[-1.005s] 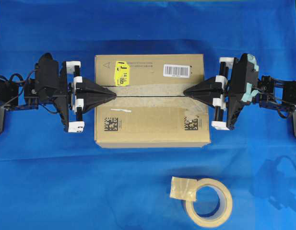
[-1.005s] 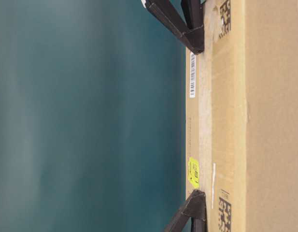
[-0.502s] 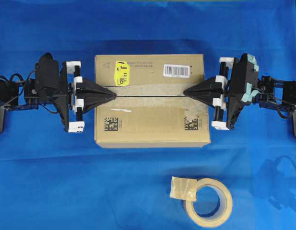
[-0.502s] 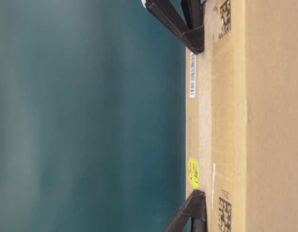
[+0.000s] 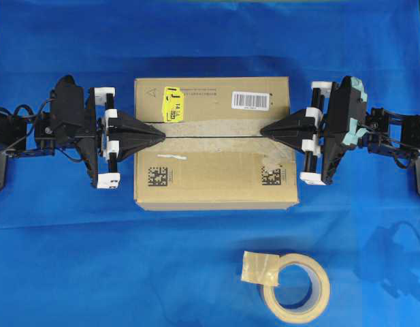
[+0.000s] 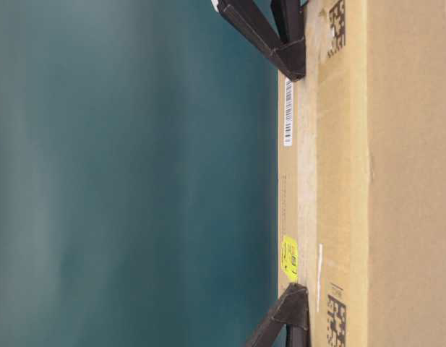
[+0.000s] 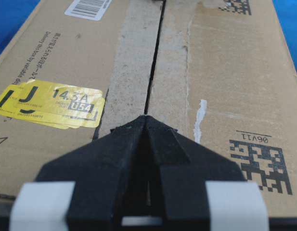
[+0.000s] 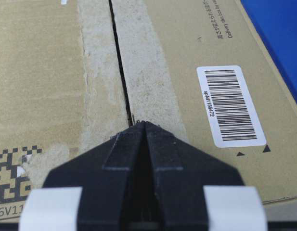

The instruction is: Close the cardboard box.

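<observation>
The cardboard box [image 5: 214, 143] sits mid-table, flaps down, between both arms; left gripper [image 5: 162, 135] and right gripper [image 5: 263, 130] press fingers-together on each end of its centre seam

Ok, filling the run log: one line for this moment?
box: flaps down | left gripper: shut, on seam | right gripper: shut, on seam

The cardboard box [image 5: 213, 143] carries all the readable marks. On its far flap, at the left, a yellow sticker [image 7: 52, 104] reads "J", "14.3A" and "U54". At the right of that flap, a white barcode label [image 8: 230, 106] reads "spN1156472", beside the small line "Delivery this box by variable". The near flap shows "06V11" [image 7: 251, 139] above a square code.
</observation>
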